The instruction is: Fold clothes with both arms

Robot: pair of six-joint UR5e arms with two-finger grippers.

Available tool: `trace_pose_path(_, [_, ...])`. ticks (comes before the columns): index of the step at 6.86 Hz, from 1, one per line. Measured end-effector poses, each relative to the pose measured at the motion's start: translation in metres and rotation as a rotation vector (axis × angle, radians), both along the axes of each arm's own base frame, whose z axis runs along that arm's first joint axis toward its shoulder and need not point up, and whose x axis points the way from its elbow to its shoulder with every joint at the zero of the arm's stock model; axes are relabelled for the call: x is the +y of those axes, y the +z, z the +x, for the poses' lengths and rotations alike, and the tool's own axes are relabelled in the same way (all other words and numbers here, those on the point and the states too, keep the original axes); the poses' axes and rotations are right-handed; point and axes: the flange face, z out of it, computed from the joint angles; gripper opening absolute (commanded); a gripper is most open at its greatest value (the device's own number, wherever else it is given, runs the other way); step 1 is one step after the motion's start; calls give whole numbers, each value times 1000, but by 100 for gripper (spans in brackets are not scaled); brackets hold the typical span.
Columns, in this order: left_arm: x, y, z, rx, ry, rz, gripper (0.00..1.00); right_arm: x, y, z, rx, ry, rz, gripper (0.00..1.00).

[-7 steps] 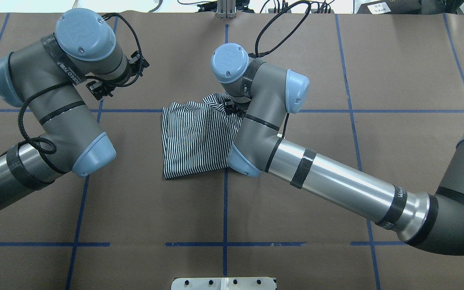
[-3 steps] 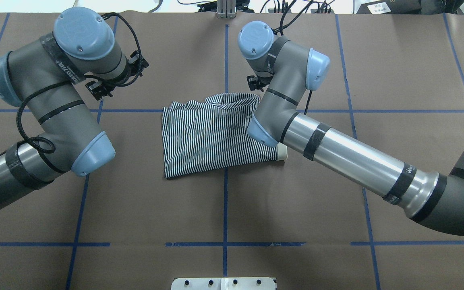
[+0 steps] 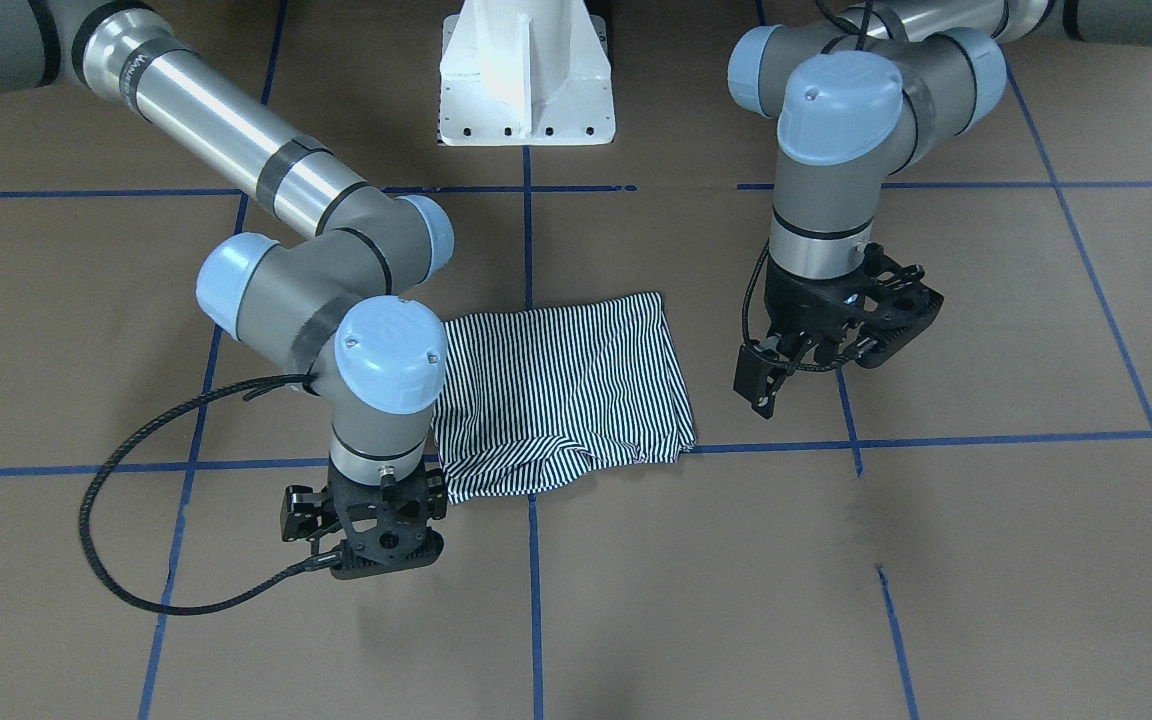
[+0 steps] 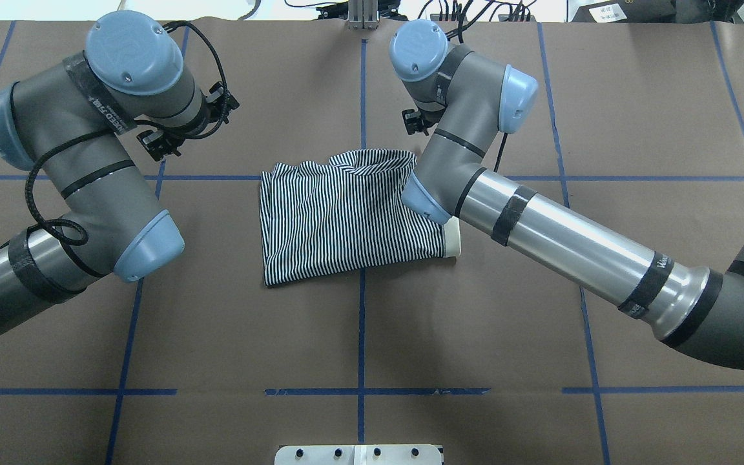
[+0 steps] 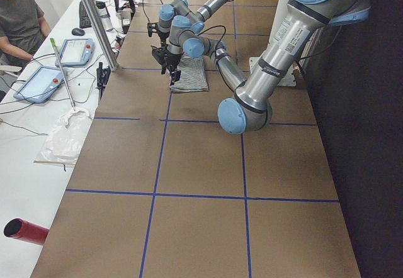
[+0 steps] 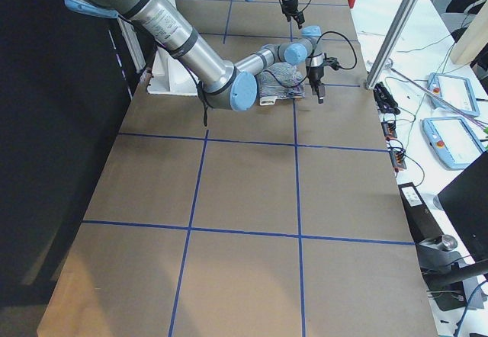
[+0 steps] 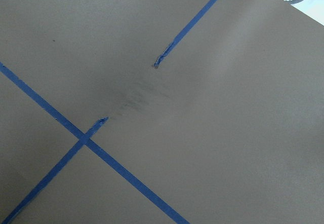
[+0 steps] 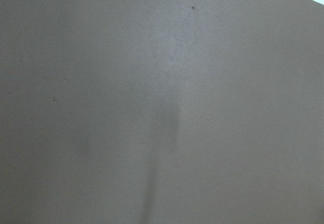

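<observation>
The striped clothes [image 4: 340, 216] lie folded into a rough square at the table's middle, also seen in the front view [image 3: 561, 385]. A cream collar edge [image 4: 452, 242] pokes out at their near right corner. My right gripper [image 3: 376, 560] hangs open just off the shirt's far right corner, holding nothing; from overhead it [image 4: 414, 123] shows beside the right wrist. My left gripper [image 3: 816, 372] hovers open and empty a short way off the shirt's left edge, tilted above the table [image 4: 165, 139]. Both wrist views show mostly brown paper.
Brown paper [image 4: 540, 97] with blue tape grid lines [image 4: 361, 336] covers the table. The white pedestal base [image 3: 526, 80] stands at the robot's side. The right forearm [image 4: 572, 258] crosses low over the shirt's near right corner. A person [image 5: 19, 20] and tablets sit beyond the far edge.
My right gripper rose from the shirt's far edge and moved away to the far right. The striped cloth now lies less covered, with the collar showing. The left arm stayed put.
</observation>
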Motion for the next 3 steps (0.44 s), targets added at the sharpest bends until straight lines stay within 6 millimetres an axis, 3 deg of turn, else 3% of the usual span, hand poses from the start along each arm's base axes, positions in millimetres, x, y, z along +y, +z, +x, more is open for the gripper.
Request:
trace_pose_path(1, [5,1,-35,-10,73,36,100,-3,10,47,-53,-17,-38,100])
trace_pose_path(3, [16,20,-119,-64,247,149,100,16,41,170,-78,-78,-58,100])
